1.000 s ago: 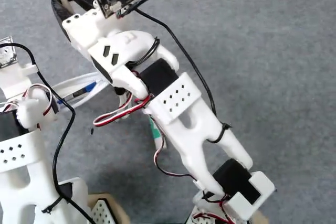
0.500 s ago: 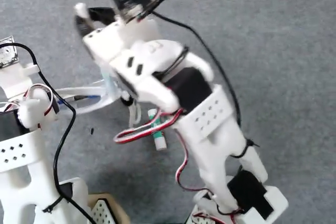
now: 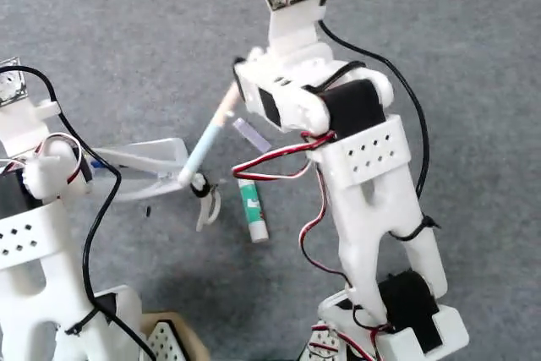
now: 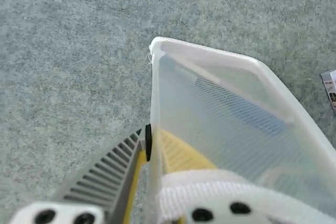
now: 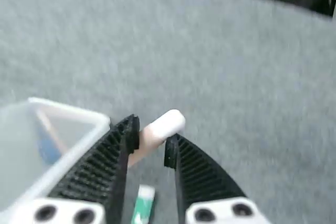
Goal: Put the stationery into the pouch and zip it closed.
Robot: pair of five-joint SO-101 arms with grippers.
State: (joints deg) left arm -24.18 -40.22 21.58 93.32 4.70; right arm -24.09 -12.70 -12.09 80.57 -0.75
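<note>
The right jaws grip a pale pen (image 3: 207, 137) near its capped end, and the pen slants down to the mouth of the clear pouch (image 3: 144, 158). The left jaws are pinched tight on the pouch's wall. The pouch lies on the grey worktop (image 3: 473, 65) — a green-and-white stick (image 3: 252, 209) lies near it.

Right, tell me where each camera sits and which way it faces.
High view: fixed above, looking down on the grey table; shows the left arm and right arm.
Left wrist view: on the left arm, looking along the left tool at the pouch it grips.
Right wrist view: on the right arm, looking past the right tool, shut on the pen, toward the table.
Shared: all three show the pouch; high and right wrist also the pen.
</note>
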